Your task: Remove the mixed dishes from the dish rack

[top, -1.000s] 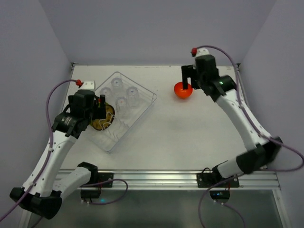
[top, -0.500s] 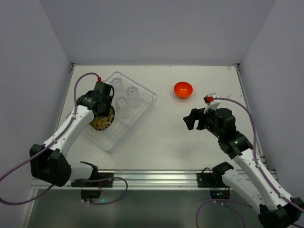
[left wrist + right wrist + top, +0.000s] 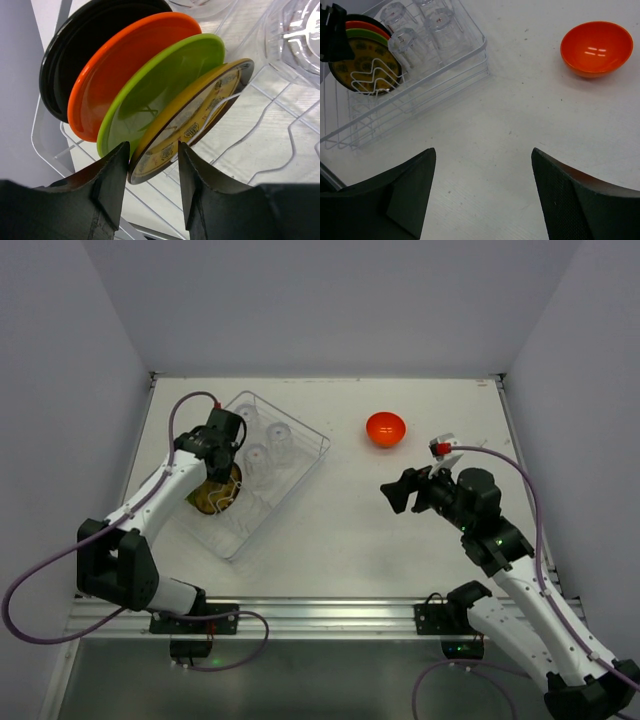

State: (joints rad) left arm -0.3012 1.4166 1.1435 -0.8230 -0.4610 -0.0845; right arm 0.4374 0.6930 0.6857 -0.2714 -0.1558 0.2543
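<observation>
The dish rack [image 3: 312, 437] stands at the back left and holds a row of upright plates: black [image 3: 62, 55], orange-red [image 3: 120, 65], green [image 3: 160, 90] and yellow patterned [image 3: 200, 115]. Several clear glasses [image 3: 420, 30] stand beside them in the rack. My left gripper [image 3: 152, 150] reaches down into the rack, its jaws astride the yellow plate's lower rim. The left finger touches the rim; a gap shows at the right finger. The orange-red bowl [image 3: 385, 428] sits upright on the table. My right gripper [image 3: 484, 155] hangs open over bare table, well short of the bowl [image 3: 596, 47].
The rack's wire prongs [image 3: 280, 125] run between the plates and under the glasses [image 3: 300, 30]. Grey walls close in the table [image 3: 400, 540] on the left, back and right. Both arm bases sit on the rail at the near edge.
My right arm has left the bowl on the table and drawn back to the near right. My left gripper's jaws have narrowed around the yellow plate's rim.
</observation>
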